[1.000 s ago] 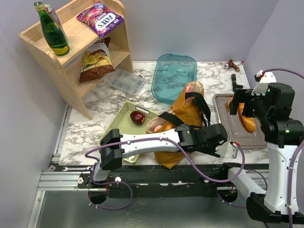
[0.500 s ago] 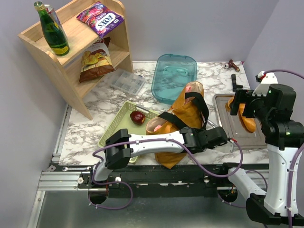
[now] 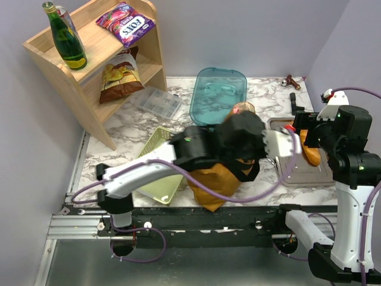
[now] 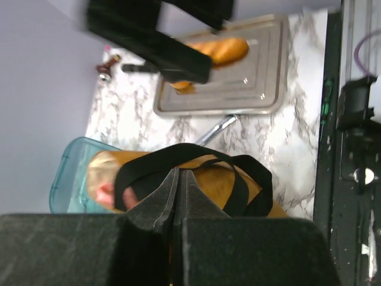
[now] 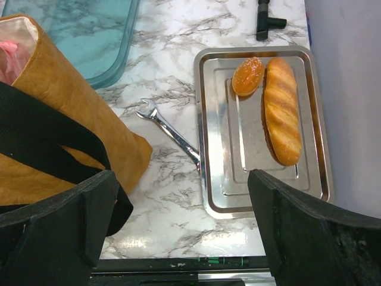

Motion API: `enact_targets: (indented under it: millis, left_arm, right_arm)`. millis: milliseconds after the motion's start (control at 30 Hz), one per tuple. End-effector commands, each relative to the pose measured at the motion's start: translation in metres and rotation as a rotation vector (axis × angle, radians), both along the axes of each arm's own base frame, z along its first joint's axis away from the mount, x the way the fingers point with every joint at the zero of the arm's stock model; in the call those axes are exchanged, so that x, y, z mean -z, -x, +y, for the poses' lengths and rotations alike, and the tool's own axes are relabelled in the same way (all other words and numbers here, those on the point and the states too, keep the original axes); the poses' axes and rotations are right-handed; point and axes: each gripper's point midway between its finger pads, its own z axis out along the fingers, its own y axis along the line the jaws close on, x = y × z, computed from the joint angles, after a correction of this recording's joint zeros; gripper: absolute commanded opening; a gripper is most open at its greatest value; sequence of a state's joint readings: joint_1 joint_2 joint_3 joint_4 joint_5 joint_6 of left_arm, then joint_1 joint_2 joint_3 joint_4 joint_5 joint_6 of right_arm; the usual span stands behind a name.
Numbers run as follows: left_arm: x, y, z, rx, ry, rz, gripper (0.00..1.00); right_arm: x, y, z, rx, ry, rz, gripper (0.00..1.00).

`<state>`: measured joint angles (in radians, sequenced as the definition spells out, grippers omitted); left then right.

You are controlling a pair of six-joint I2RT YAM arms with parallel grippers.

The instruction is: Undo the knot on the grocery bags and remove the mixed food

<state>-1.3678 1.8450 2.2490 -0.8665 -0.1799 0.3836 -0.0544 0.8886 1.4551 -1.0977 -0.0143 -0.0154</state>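
**Left arm swings up over the tote and clamps shut**

A second ago the left arm (image 3: pixel 149 170) lay low along the near edge of the surface (image 3: pixel 113 161), in front of the tote (image 3: pixel 215 182), with its jaws partly apart. It has since risen and now reaches across the top of the bag. The left jaws are clenched tight, with their tips well above the black straps (image 4: pixel 238 179). No strap is pinched between them.

The pink bag (image 4: pixel 107 193) sits inside the tote's mouth with only a little of it showing. Its knot is not visible, and no food has come out. This looks like an early step, before getting hold of the tote to steady or open it so the pink bag can be reached.

To the right, the right arm (image 3: pixel 351 155) has not moved. The right jaws hang released and spread wide, empty, over the tray (image 5: pixel 214 179) that holds a loaf (image 5: pixel 281 110) and a bun (image 5: pixel 247 75). A wrench (image 5: pixel 169 128) lies between the tray and the tote.

Farther back is the teal tub (image 3: pixel 217 95), and beyond it on the left the wooden shelf (image 3: pixel 89 89).
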Motion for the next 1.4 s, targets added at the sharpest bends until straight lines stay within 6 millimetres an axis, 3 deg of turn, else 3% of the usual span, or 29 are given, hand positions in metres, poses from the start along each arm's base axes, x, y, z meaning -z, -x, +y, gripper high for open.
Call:
enact_targets:
  millis: [0, 33, 100, 200, 400, 533, 667, 900, 1067, 1367]
  left_arm:
    - [-0.03, 0.007, 0.043, 0.029, 0.051, 0.078, 0.0]
    - [-0.019, 0.006, 0.042, 0.018, 0.016, 0.06, 0.08]
    - [0.01, 0.008, 0.038, -0.005, -0.048, 0.095, 0.35]
    - [0.052, 0.011, 0.029, -0.032, -0.108, 0.164, 0.64]
    - [0.09, 0.015, 0.004, -0.012, -0.109, 0.227, 0.78]
    - [0.118, 0.016, -0.007, -0.029, -0.145, 0.325, 0.8]
    - [0.151, -0.002, -0.008, -0.146, -0.185, 0.335, 0.8]
    - [0.166, -0.028, -0.009, -0.271, -0.201, 0.253, 0.8]
    - [0.19, -0.038, -0.009, -0.324, -0.239, 0.259, 0.81]
    - [0.207, -0.049, -0.016, -0.359, -0.257, 0.233, 0.59]
  right_arm:
    - [-0.013, -0.007, 0.002, -0.007, -0.016, -0.044, 1.0]
    - [-0.012, -0.008, 0.003, -0.008, -0.02, -0.041, 1.0]
    - [-0.012, -0.009, 0.003, -0.009, -0.02, -0.041, 1.0]
    - [-0.013, -0.009, 0.0, 0.007, -0.012, -0.034, 1.0]
    - [-0.017, -0.007, 0.003, 0.013, -0.046, -0.039, 1.0]
    - [-0.019, -0.006, 0.002, 0.018, -0.042, -0.041, 1.0]
    - [-0.024, -0.006, 0.0, 0.026, -0.036, -0.051, 1.0]
    - [-0.023, -0.003, 0.0, 0.029, -0.033, -0.051, 1.0]
    - [-0.026, -0.004, -0.009, 0.066, -0.003, -0.062, 1.0]
    - [-0.027, -0.006, -0.011, 0.074, 0.008, -0.059, 1.0]
